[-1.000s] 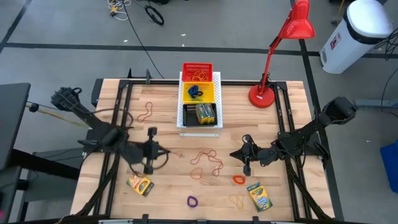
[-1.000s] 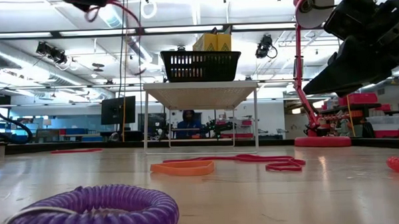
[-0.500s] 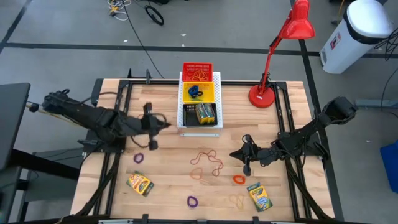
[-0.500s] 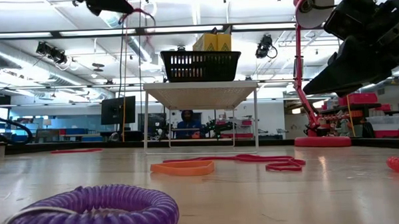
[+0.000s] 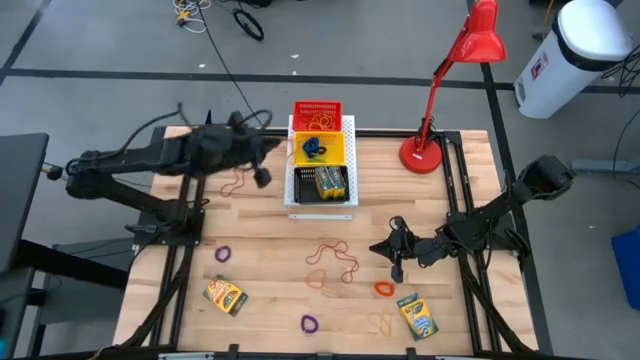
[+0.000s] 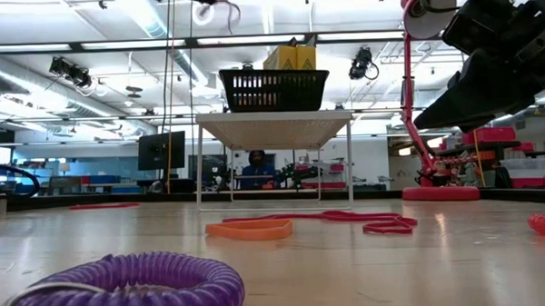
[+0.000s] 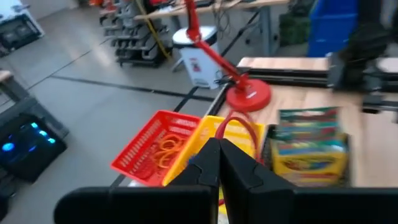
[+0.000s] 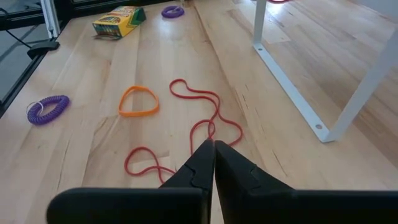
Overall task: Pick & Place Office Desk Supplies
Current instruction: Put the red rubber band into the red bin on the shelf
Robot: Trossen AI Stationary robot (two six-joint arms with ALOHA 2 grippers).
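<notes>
Rubber band: thin red loop, hanging pinched in left gripper, dangling above yellow bin by wrist view.
Left gripper: fingers clenched on the band; in high view it is hovering off the table just beside the white rack, left of the bins; arm is blurred there, so exact height is hard to tell.
Right gripper: fingers pressed together, gripping nothing, sitting over right-centre of table; wrist view shows its tips over loose red bands.
Bins: red bin at far end w/ bands inside, yellow bin next w/ a blue loop, black bin nearest w/ crayon boxes.
Loose on table: red bands at centre; another red band near left arm; orange band; orange loop; purple loop at left; second purple loop near front edge.
Crayon boxes out: one at front left, one at front right.
Lamp: red, standing at far right corner.
Low view: purple coil loop lying closest to lens, orange band behind it.
</notes>
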